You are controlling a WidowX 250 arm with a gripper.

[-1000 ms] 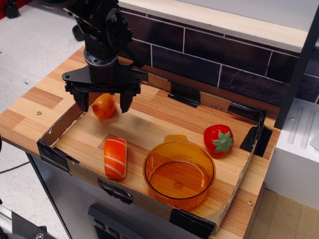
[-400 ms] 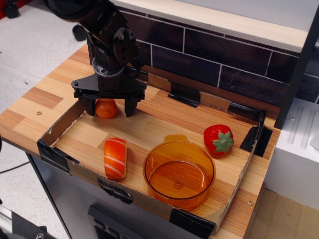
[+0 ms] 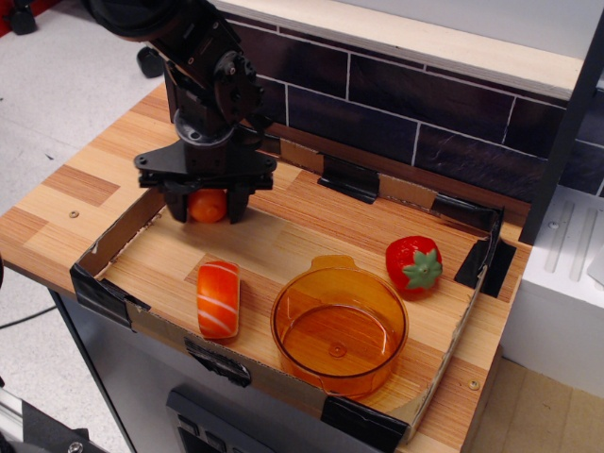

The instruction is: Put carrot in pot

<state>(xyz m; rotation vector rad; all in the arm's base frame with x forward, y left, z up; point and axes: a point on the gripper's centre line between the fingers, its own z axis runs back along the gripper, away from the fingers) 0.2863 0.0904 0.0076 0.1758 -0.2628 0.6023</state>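
On the wooden bench (image 3: pixel 66 203) sits a shallow cardboard tray (image 3: pixel 104 247) with black tape at its corners, and everything of interest lies inside it. The gripper (image 3: pixel 208 205) stands at the tray's far left corner, pointing down, and its jaws are closed in on the carrot (image 3: pixel 208 205), one black finger pressed to each side of the small orange egg shape, so that only its middle shows between them. The carrot still rests on the tray floor. The pot (image 3: pixel 340 330) stands at the near side of the tray, right of centre and well apart from the gripper; it is a wide, shallow, see-through amber bowl with a small tab handle on its far rim, and nothing lies in it, its bottom showing plainly through the open top. Just left of the pot, close to but not touching its wall, lies a striped block (image 3: pixel 218 299), orange with white bands, its long side running front to back. A strawberry (image 3: pixel 413 265), red with green leaves, sits beyond the pot's right side, near the tray's right wall. A dark tiled wall (image 3: pixel 425 104) rises behind the bench.
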